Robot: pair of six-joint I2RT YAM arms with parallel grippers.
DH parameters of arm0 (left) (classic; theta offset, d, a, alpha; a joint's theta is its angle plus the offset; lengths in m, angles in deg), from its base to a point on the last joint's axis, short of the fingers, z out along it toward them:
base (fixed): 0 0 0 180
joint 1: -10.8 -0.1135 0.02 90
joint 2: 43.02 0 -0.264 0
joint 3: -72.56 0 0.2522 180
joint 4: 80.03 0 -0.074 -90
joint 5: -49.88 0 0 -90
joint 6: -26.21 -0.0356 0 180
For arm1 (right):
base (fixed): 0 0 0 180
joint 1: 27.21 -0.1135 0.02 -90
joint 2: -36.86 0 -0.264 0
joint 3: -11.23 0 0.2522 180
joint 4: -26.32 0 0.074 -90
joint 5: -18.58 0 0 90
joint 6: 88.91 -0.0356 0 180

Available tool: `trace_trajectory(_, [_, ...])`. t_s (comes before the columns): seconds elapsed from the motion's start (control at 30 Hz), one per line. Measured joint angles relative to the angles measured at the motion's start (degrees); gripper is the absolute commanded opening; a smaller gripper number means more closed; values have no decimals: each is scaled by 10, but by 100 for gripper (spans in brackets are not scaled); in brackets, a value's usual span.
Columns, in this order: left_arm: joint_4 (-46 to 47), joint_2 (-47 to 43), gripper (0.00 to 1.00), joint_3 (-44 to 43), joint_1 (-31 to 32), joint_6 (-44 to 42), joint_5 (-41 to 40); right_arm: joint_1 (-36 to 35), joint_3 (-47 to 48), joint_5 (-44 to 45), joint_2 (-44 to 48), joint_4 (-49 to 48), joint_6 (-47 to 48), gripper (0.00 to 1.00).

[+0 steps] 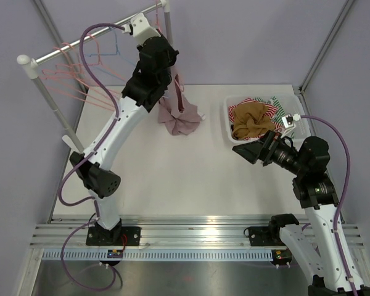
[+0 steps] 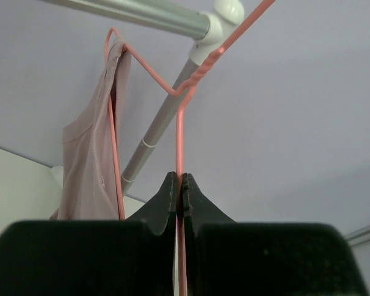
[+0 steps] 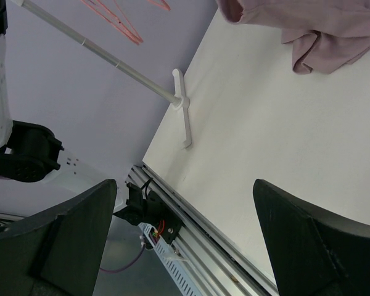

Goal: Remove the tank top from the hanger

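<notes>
Left gripper (image 2: pixel 179 185) pinched shut on thin pink wire hanger (image 2: pixel 179 132) under the silver rail (image 2: pixel 142 15). Mauve ribbed tank top (image 2: pixel 89 166) hangs by a strap from the hanger's shoulder, its hem pooled on the white table (image 1: pixel 172 179). Right gripper (image 3: pixel 191 234) wide, empty. Judged early: hanger secured, strap not yet slipped off.

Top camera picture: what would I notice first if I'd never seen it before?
The left arm stretches up to the clothes rail at the back left, its left gripper pinched shut on a pink hanger. A mauve tank top droops from it onto the table. On the right, a white basket holds crumpled clothes.
</notes>
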Motion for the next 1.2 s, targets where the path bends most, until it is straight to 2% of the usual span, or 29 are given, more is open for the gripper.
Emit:
trace_trajectory(0.3, [-17, -165, 0, 173, 8, 71, 46, 0, 26, 12, -12, 8, 31, 99])
trace_trajectory(0.53, [-22, -270, 0, 323, 10, 122, 214, 0, 35, 13, -56, -29, 43, 99])
trace_trajectory(0.7, [9, -349, 0, 454, 35, 127, 342, 0, 37, -35, -130, -118, 22, 99])
trace_trajectory(0.83, [15, -428, 0, 552, 69, 136, 407, -11, 38, -48, -200, -187, 5, 92])
trace_trajectory(0.97, [26, -524, 0, 634, 100, 150, 438, -67, 61, -12, -249, -186, 45, 85])
trace_trajectory(1.03, [27, -569, 0, 663, 105, 159, 450, -105, 73, 21, -261, -183, 73, 81])
trace_trajectory(1.1, [28, -607, 0, 683, 106, 166, 455, -139, 89, 41, -273, -181, 99, 74])
trace_trajectory(1.2, [26, -638, 0, 697, 108, 172, 460, -163, 115, 72, -299, -181, 130, 67])
